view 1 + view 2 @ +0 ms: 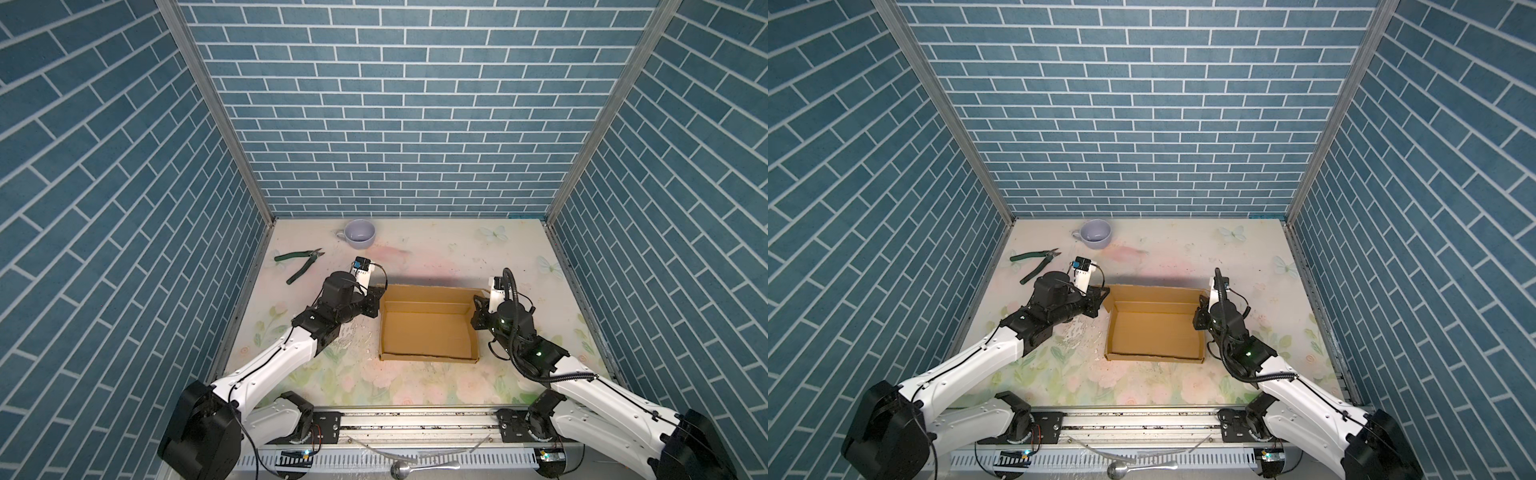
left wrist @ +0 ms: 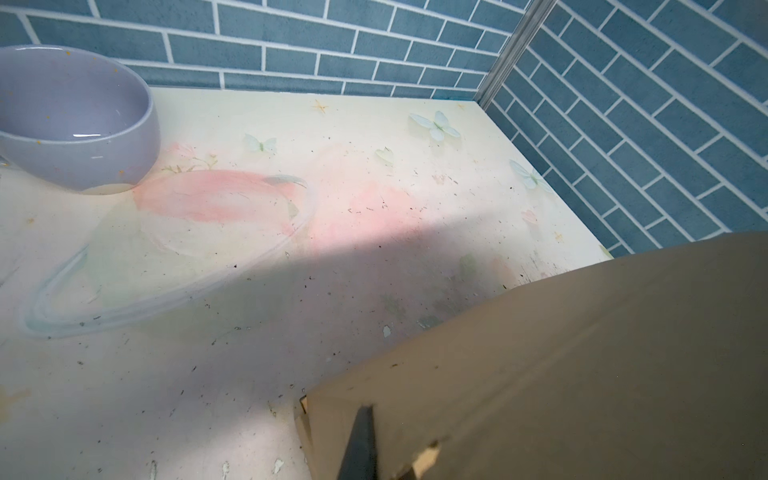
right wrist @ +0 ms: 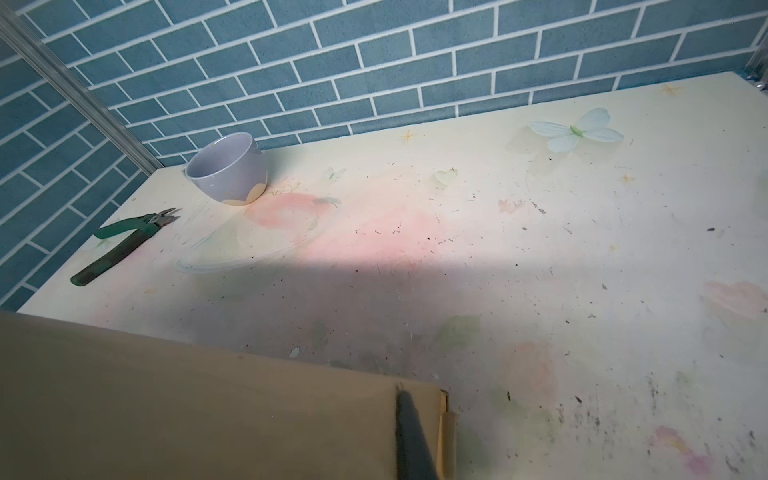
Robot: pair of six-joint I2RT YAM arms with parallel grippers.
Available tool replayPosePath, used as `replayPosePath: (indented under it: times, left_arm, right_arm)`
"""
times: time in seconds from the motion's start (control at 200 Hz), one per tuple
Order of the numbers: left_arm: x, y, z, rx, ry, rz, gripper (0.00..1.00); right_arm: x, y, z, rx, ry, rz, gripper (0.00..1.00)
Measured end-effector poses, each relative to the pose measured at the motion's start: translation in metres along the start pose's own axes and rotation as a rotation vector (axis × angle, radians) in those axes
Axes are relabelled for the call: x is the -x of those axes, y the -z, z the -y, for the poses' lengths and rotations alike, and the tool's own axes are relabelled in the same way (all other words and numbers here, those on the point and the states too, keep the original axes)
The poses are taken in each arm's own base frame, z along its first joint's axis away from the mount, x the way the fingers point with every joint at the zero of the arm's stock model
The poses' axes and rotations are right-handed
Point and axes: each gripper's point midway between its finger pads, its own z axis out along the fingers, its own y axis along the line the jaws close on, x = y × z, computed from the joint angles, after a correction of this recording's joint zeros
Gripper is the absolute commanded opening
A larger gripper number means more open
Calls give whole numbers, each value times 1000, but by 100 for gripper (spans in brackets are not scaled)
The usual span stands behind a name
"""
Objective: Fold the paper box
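The paper box [image 1: 428, 332] [image 1: 1154, 328] is brown cardboard, sitting open-topped mid-table with its side walls up and its rear panel raised. My left gripper [image 1: 377, 300] [image 1: 1101, 300] is shut on the box's far-left corner. In the left wrist view one dark finger [image 2: 360, 444] presses the outer face of the cardboard [image 2: 561, 374]. My right gripper [image 1: 478, 309] [image 1: 1200, 313] is shut on the far-right corner, and its dark finger [image 3: 411, 436] lies on the panel [image 3: 187, 407]. The inner fingers are hidden behind the cardboard.
A lilac cup [image 1: 360, 234] [image 2: 70, 120] [image 3: 228, 170] stands at the back left. Green-handled pliers [image 1: 301, 264] [image 3: 120, 245] lie near the left wall. A metal spoon [image 1: 419, 467] rests on the front rail. Blue brick walls close three sides.
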Motion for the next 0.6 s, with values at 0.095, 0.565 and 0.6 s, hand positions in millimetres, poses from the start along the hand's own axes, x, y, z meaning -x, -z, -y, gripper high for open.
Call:
replayPosePath:
  times: [0.095,0.565,0.6]
  left_arm:
    - [-3,4,0,11,7,18,0]
    - [3,0,1,63,158,-49,0]
    - [2,-1,3,65,168,-52,0]
  right_arm:
    - [0,0,-1,8,-18,8,0]
    - [-2,-1,-1,-2,-45,9,0]
    - [-2,-1,0,-9,-45,12,0]
